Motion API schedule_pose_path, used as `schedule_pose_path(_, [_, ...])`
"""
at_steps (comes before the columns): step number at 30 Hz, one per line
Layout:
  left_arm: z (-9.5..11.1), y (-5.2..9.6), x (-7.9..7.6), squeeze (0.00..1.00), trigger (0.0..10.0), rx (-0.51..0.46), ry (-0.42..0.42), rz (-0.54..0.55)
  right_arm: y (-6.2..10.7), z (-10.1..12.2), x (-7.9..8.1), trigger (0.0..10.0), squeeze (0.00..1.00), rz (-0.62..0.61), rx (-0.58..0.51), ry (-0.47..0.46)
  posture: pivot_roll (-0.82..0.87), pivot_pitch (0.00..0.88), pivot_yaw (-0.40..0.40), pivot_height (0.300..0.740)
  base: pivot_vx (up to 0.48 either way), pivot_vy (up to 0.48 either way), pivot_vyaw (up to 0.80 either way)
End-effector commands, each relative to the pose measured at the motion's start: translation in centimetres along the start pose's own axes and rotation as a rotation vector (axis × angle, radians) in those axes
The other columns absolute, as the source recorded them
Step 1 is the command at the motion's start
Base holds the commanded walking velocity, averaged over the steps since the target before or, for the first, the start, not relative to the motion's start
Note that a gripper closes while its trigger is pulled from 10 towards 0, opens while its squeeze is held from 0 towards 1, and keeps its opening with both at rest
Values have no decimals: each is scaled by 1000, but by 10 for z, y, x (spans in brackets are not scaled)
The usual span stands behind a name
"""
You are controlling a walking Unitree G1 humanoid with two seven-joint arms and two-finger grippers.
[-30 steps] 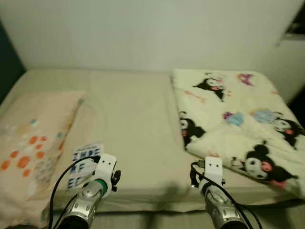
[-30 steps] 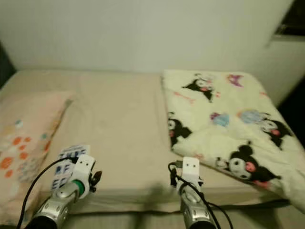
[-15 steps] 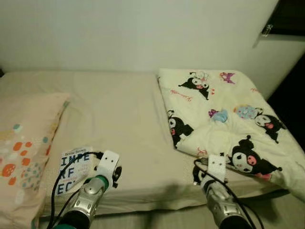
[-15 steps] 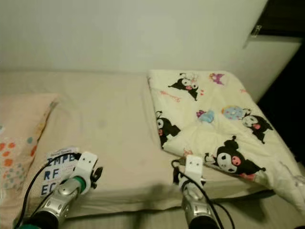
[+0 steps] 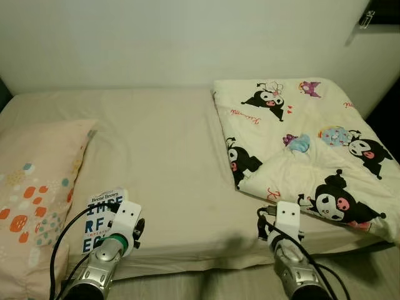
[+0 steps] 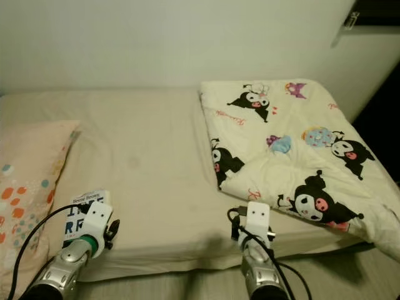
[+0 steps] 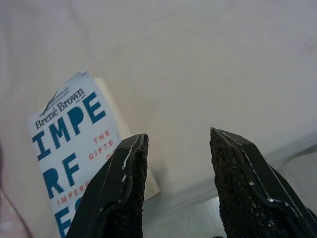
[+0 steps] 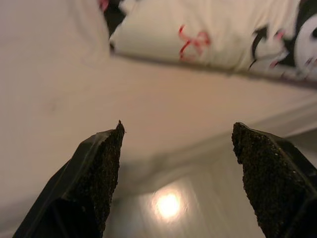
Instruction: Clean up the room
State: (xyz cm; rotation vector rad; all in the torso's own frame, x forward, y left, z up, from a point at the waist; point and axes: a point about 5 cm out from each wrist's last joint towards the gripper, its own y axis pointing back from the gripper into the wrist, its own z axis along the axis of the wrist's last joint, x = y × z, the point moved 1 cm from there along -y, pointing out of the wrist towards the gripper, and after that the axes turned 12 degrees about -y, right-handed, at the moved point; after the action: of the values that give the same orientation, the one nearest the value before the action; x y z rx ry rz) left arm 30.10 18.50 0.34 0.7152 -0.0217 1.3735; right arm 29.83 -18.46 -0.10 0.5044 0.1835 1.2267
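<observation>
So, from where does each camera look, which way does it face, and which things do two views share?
Left eye view: on the head, facing forward and down at the bed; both silver arms show.
Right eye view: same head, same scene.
Left wrist view: on the left wrist, along the open left gripper toward the book.
Right wrist view: on the right wrist, along the open right gripper toward the blanket.
Shared: the book and blanket also show in the eye views.

Book point(image 7: 67, 148) cover: "Brené Brown" printed small at top; blue letters "IMPE", "RF" below; red "THE GIFTS" partly read.
</observation>
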Motion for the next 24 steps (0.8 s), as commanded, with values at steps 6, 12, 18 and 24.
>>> schedule_pose_path(6, [-38,15,11,0,10000,74,-20,17,17,-37,22,10000,0,55,76,6,91,80,18,740,0,0,0])
schedule_pose_path(12, [-51,21,19,0,10000,121,2,75,23,-53,20,10000,0,92,89,-31,109,95,33,740,0,0,0])
schedule_pose_path(18, [-61,25,-18,0,10000,144,75,-59,27,-67,0,10000,0,58,130,-62,62,36,84,740,0,0,0])
schedule_pose_path(24, [-70,35,-71,0,10000,194,-4,-171,35,-88,-29,10000,0,36,220,144,-8,8,88,740,0,0,0])
